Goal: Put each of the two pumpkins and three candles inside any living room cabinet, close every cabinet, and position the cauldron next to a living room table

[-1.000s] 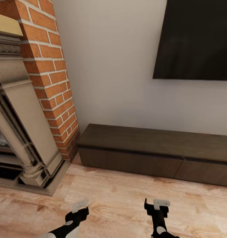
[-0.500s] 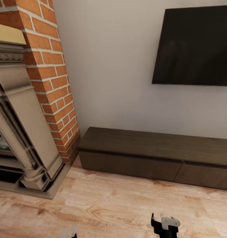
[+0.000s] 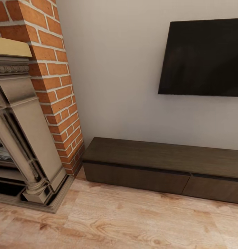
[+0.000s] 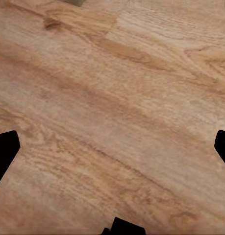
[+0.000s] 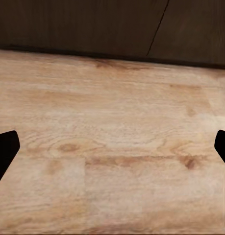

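The cabinet (image 3: 160, 162), a long low dark-brown unit, stands against the white wall with its flat drawer fronts shut. Its drawer fronts (image 5: 92, 24) and the seam between two of them also show in the right wrist view, just beyond a strip of wood floor. My right gripper (image 5: 112, 149) is open over bare floor, its dark fingertips (image 5: 4, 152) wide apart with nothing between them. My left gripper (image 4: 112, 152) is open too, over plain floorboards, with its fingertips (image 4: 4, 154) at the picture's edges. The pumpkins, candles, cauldron and table are out of view.
A brick chimney with an ornate stone fireplace (image 3: 25, 138) juts out left of the cabinet, its base on the floor. A dark flat screen (image 3: 202, 58) hangs on the wall above the cabinet. Light wood floor (image 3: 133, 221) stretches in front.
The head view has tilted upward, so the cabinet and screen sit lower in the picture. Both grippers have slipped out of its bottom edge.
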Robot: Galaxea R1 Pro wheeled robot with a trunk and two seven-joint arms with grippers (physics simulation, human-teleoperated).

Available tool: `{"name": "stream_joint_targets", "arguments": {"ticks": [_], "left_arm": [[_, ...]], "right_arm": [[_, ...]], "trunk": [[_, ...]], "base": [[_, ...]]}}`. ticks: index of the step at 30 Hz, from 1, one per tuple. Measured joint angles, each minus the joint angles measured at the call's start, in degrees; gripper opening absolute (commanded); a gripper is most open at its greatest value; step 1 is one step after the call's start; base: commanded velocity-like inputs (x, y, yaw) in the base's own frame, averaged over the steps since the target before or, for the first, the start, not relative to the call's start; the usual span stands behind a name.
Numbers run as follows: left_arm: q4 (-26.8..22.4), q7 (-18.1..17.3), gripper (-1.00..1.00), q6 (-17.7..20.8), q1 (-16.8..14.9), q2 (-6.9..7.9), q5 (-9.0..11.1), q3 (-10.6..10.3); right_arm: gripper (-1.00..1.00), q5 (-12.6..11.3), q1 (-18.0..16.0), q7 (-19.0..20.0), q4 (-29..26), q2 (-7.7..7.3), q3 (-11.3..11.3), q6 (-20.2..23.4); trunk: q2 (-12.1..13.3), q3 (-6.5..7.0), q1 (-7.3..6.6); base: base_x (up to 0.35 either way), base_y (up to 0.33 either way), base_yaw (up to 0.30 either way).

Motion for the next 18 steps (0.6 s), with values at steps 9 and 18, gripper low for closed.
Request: {"name": "stream_joint_targets", "arguments": {"ticks": [9,18], "left_arm": [[0.0,-0.1,1.0,-2.9,3.4,-0.02,0.0,-0.1],[0.0,-0.2,1.0,-2.7,3.7,-0.08,0.0,-0.1]], "right_arm": [[1.0,0.2,3.8,0.1,0.2,-1.08,0.2,0.0],[1.0,0.2,4.2,0.1,0.0,-0.91,0.4,0.1]], "trunk": [[3.6,2.43,-1.98],[7.2,4.47,-3.95]], "base": [[0.0,0.0,0.0],[0.0,0.0,0.0]]}}
